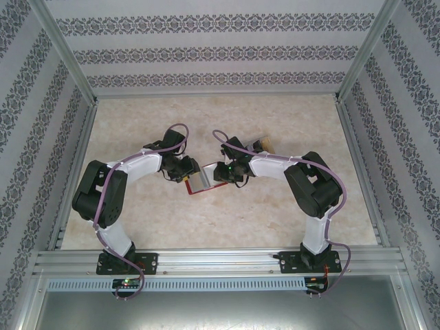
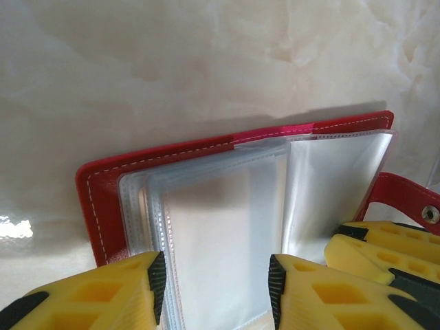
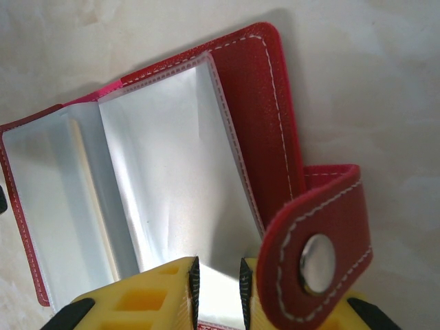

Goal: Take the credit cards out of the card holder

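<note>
**Card holder, opened for emptying.** The card holder is shown lying open on the table, midway between the two arms. One of the credit cards is probably marked by the thin tan line inside a clear sleeve. The right gripper is part open over a sleeve's lower edge, beside the snap tab. The left gripper stands apart, astride the sleeve stack. The holder should be held pinned while one card, not its sleeve, is pinched and drawn out along the pocket.
</note>
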